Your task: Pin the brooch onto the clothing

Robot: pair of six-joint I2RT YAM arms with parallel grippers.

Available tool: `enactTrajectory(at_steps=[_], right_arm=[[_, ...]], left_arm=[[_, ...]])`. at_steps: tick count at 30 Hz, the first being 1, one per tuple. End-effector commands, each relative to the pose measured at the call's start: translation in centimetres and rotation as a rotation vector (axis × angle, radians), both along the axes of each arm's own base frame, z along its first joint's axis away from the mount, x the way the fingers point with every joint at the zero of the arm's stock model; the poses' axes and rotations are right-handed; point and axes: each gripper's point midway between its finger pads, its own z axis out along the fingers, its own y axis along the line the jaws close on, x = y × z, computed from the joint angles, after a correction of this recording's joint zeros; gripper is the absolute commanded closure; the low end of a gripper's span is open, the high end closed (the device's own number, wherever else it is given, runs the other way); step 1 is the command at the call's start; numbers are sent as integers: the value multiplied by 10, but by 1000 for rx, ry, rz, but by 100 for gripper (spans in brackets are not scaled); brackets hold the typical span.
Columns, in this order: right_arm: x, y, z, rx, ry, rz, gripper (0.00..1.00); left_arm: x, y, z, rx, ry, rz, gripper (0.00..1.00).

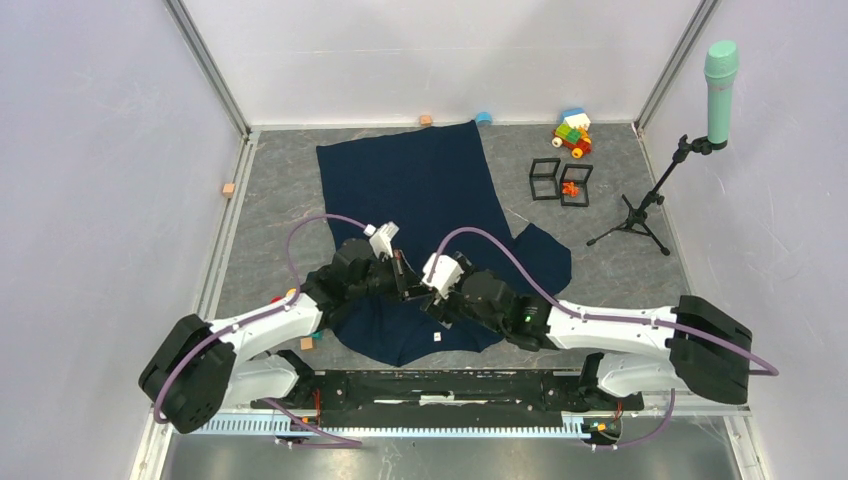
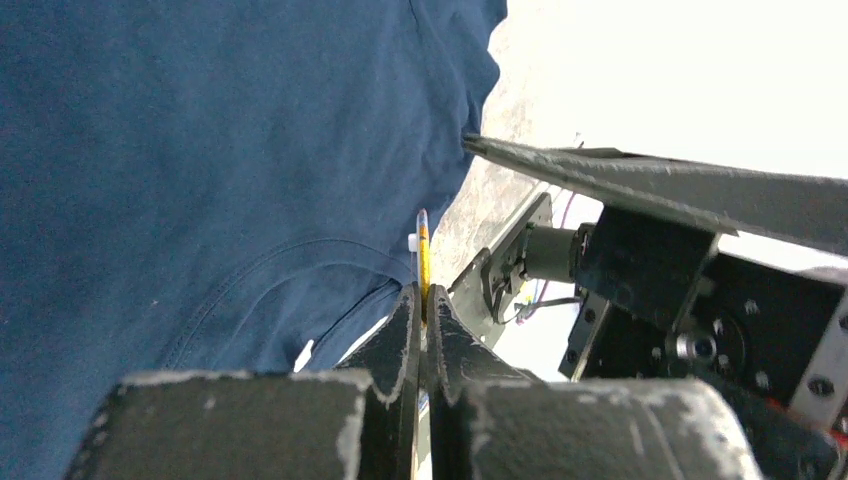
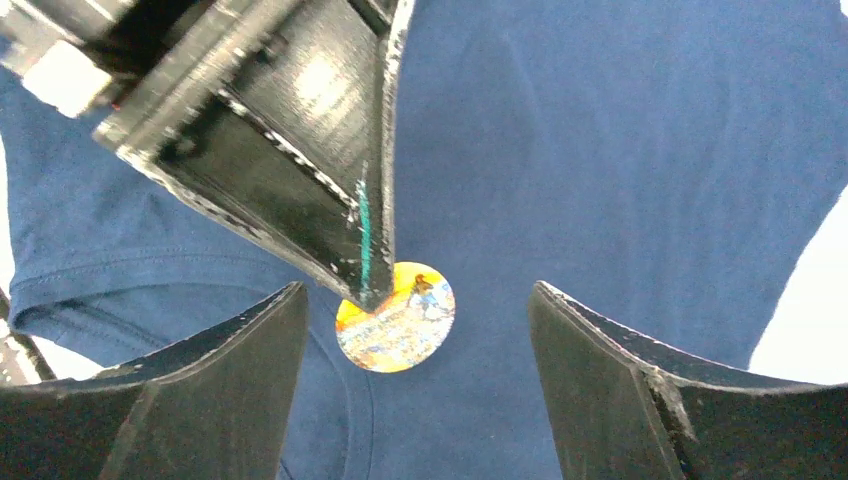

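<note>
Spreading over the table [image 1: 270,260], the shirt [image 1: 420,190] lies flat beneath both arms. We see the right gripper [image 3: 417,292] with fingers wide apart, and the left gripper [image 2: 422,300] pinching the brooch [image 3: 405,325] by its edge above the collar end. One black frame cube [image 1: 591,186] holds something small and orange [image 1: 570,188]. We cannot read the brooch's print.

Robotics lab cell, plain white walls [image 1: 450,55], aluminium frame posts [image 1: 209,68], grey table [image 1: 268,250], microphone on stand [image 1: 720,85]
</note>
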Motion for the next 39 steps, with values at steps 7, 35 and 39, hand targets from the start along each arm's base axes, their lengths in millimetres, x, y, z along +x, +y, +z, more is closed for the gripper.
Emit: enactTrajectory(at_steps=[7, 35, 39], right_arm=[[3, 17, 29, -202, -280, -123, 17], [11, 16, 29, -276, -393, -354, 92], [14, 4, 39, -196, -355, -386, 100]], left_arm=[[10, 18, 19, -99, 33, 224, 98], [1, 33, 47, -219, 7, 288, 76], [5, 47, 49, -135, -62, 332, 41]])
